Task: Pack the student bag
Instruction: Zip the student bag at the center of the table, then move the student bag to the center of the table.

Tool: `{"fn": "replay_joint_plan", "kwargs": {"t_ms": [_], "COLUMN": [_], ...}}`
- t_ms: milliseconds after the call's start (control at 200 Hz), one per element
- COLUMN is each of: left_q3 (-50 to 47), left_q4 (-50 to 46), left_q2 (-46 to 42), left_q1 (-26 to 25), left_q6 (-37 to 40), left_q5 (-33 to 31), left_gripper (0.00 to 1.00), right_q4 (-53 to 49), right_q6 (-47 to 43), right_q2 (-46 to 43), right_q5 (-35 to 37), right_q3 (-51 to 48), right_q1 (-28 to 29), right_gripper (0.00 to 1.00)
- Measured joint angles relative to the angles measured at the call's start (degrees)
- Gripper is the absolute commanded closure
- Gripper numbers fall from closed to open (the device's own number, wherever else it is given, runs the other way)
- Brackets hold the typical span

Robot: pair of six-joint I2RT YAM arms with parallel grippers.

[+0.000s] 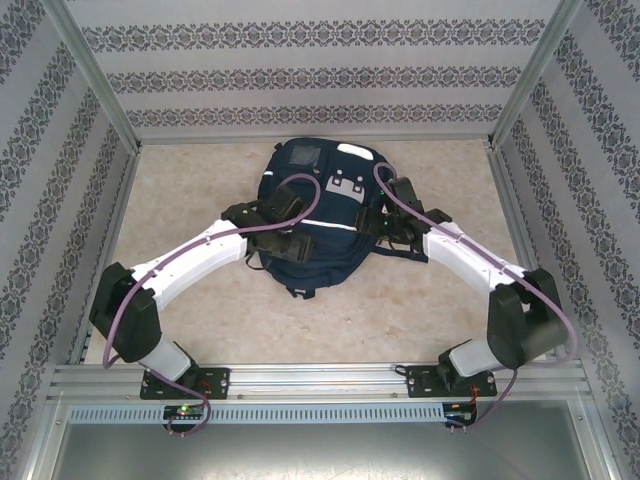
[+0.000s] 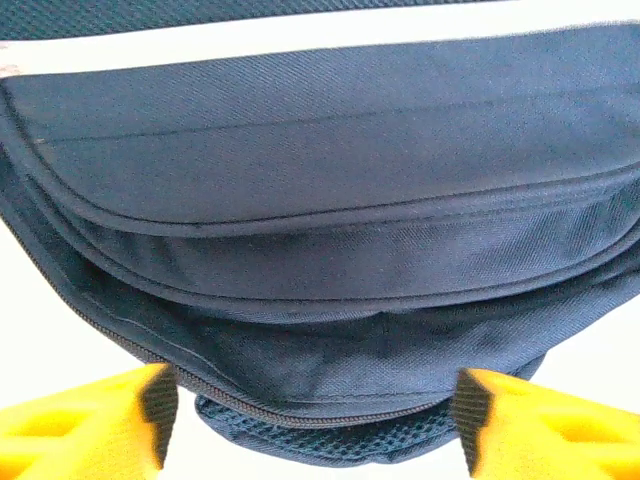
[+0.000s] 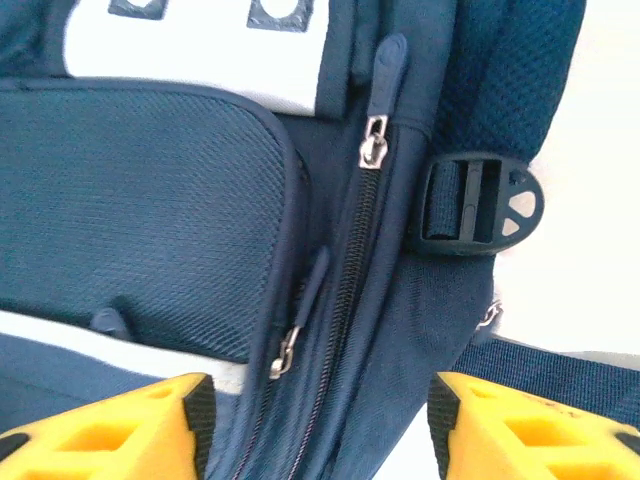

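Note:
The student bag [image 1: 318,200], navy blue with white stripes and grey patches, lies flat in the middle of the table. My left gripper [image 1: 293,245] is over its near left part. In the left wrist view that gripper [image 2: 312,425] is open, its yellow fingers [image 2: 90,430] wide apart on either side of the bag's zipped edge [image 2: 300,410]. My right gripper [image 1: 383,226] is at the bag's right side. In the right wrist view it [image 3: 320,430] is open over a shut zipper [image 3: 345,290], with two metal pulls [image 3: 372,140] and a strap buckle [image 3: 475,205] ahead of it.
The beige table [image 1: 200,310] is enclosed by patterned walls [image 1: 60,200] and metal posts [image 1: 100,80] at left, right and back. Bare surface lies on both sides of the bag and in front of it, down to the rail [image 1: 320,375] that carries the arm bases.

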Motion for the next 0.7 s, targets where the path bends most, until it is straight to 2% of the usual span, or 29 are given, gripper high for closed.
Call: {"fn": "replay_joint_plan", "kwargs": {"t_ms": [80, 210, 290, 380, 415, 604, 699], "left_q3": [-2.43, -7.45, -10.08, -11.85, -12.39, -12.83, -12.94], "left_q4": [0.28, 2.4, 4.55, 7.78, 9.2, 14.62, 14.95], "left_q2": [-3.02, -5.51, -3.3, 1.31, 2.97, 6.19, 6.34], "left_q1": [3.61, 12.55, 16.61, 18.36, 18.4, 18.34, 18.12], "left_q6": [-1.14, -2.71, -3.98, -5.88, -6.75, -10.82, -12.26], "left_q5": [1.88, 6.93, 10.95, 16.06, 17.62, 25.24, 25.46], "left_gripper": [0.19, 0.18, 0.17, 0.19, 0.26, 0.99, 1.0], "right_q4": [0.28, 0.68, 0.66, 0.66, 0.63, 0.33, 0.17], "right_q6": [0.37, 0.96, 1.55, 2.08, 2.27, 2.36, 2.43], "right_q2": [-2.45, -4.55, -4.55, -4.55, -4.55, -6.14, -8.11], "right_q5": [0.2, 0.15, 0.2, 0.2, 0.17, 0.66, 1.4], "right_q3": [-0.92, -3.26, -4.61, -5.4, -5.49, -5.51, -5.81], "right_q1": [-0.02, 0.22, 1.01, 2.32, 2.75, 3.21, 3.1], "right_gripper": [0.35, 0.34, 0.34, 0.33, 0.33, 0.31, 0.29]}}
